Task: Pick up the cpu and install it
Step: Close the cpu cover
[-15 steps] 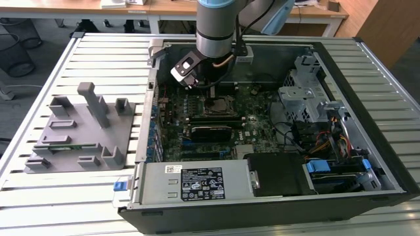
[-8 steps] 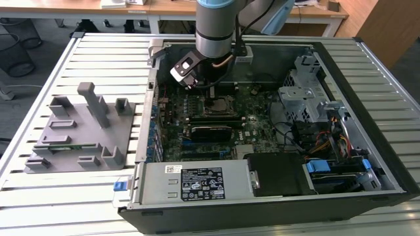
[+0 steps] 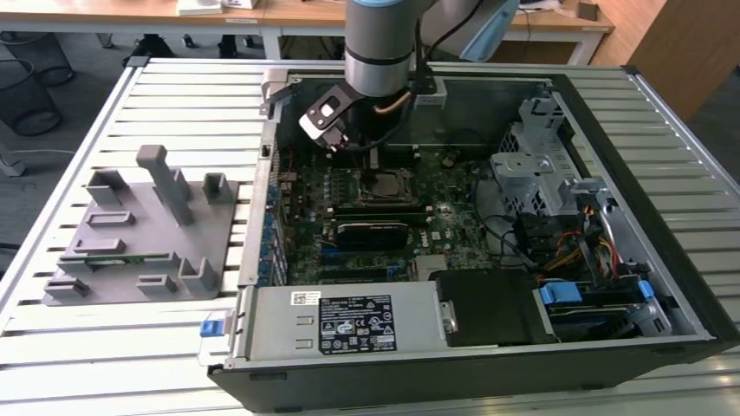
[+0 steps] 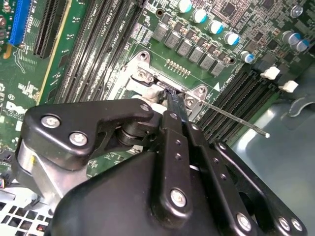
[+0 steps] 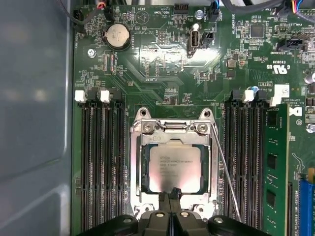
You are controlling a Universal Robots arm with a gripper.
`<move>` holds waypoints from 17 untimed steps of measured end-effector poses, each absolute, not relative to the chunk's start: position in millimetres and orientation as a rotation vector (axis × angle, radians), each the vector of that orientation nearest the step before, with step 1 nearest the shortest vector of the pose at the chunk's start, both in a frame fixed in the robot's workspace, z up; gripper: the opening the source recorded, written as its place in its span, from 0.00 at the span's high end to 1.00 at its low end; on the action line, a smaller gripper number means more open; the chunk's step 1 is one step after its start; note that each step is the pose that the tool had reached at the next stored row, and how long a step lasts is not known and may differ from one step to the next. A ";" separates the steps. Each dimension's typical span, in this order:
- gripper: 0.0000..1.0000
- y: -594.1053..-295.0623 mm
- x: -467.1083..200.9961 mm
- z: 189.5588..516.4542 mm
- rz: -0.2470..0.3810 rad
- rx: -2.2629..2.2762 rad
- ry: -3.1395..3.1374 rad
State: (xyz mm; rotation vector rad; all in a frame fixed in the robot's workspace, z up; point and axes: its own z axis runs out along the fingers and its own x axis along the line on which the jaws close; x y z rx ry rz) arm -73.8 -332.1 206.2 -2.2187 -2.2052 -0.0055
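Observation:
The cpu [image 5: 174,166], a flat square chip with a silver-grey top, lies flat inside the socket frame [image 5: 135,162] on the motherboard. My gripper [image 5: 173,192] hangs just over the socket, fingers pressed together, their tips at one edge of the cpu. In the second wrist view the shut fingertips [image 4: 170,96] point down onto the socket frame [image 4: 142,73]. The socket's thin metal lever [image 5: 225,172] stands free beside the frame, also seen as the lever [image 4: 236,118]. In the exterior view the gripper [image 3: 376,165] is inside the open computer case, above the socket [image 3: 387,185].
Memory slots [image 5: 101,162] flank the socket, and a green memory stick [image 5: 272,172] sits in a slot beyond them. The case [image 3: 682,286] holds a drive cage [image 3: 538,173] and power supply [image 3: 347,322]. A grey fixture tray [image 3: 139,234] lies on the exterior view's left.

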 end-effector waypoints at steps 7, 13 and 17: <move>0.89 -337.2 -63.8 206.2 -0.002 -2.217 -2.204; 0.89 -339.0 -60.2 206.2 -0.002 -2.217 -2.204; 0.89 -339.1 -54.8 206.2 -0.001 -2.217 -2.203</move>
